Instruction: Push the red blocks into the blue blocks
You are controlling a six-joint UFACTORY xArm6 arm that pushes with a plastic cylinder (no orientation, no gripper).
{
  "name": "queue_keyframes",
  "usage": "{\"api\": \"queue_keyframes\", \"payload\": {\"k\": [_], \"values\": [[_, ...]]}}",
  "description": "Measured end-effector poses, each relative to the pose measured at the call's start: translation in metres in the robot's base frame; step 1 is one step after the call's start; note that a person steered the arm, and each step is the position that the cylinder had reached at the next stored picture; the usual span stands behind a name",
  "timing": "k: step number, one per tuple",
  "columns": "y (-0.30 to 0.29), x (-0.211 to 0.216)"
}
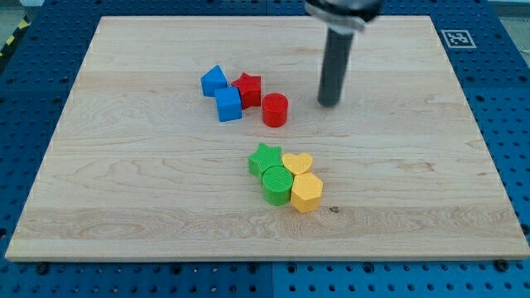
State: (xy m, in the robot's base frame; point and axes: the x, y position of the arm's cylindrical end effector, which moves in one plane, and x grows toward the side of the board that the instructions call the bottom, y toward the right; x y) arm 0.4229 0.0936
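Note:
A red star block (247, 88) lies against two blue blocks: an upper blue block (214, 80) and a blue cube (228, 105). A red cylinder (275, 109) stands just right of the cube and below the star, close to both. My tip (329, 103) is on the board to the right of the red cylinder, apart from it, with the dark rod rising toward the view's top.
A cluster sits below the middle: a green star (264, 157), a green cylinder (277, 185), a yellow heart (297, 162) and a yellow hexagonal block (306, 192). A fiducial marker (456, 38) is at the board's top right corner.

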Motion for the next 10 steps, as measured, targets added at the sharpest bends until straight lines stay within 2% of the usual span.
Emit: {"api": "queue_keyframes", "payload": {"k": [1,3,6,7,10], "values": [[-0.020,0.035],[-0.097,0.033],[-0.035,0.046],[-0.044,0.025],[-0.097,0.003]]}}
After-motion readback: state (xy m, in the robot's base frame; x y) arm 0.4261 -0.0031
